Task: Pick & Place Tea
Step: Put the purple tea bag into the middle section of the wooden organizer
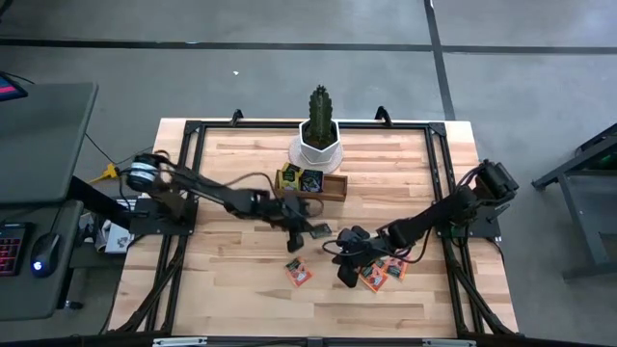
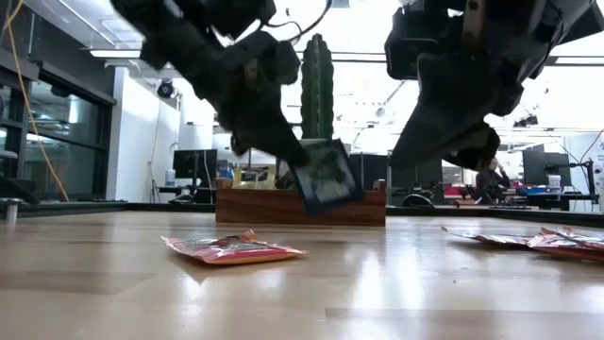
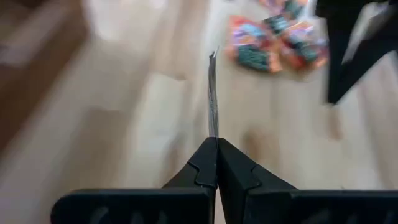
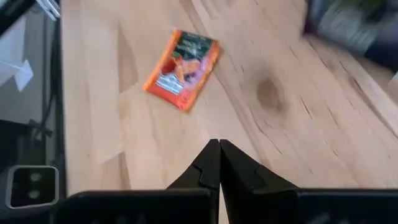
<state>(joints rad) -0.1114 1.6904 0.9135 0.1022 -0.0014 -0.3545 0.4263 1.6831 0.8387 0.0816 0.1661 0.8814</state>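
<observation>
Dark sachet (image 2: 326,175) hangs pinched in the left fingers (image 2: 300,156), just before the wooden tray (image 2: 300,206); it should clear the tray's wall before release. Right fingers (image 4: 217,163), pressed together and empty, hover by the small pile of orange packets.

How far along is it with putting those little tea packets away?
Partly done. A few tea packets already stand in the wooden tray by the potted cactus. The left gripper is shut on a dark packet, lifted off the table. Left to do: one orange packet lying alone and a small pile of orange packets by the right gripper, which is shut and empty.
</observation>
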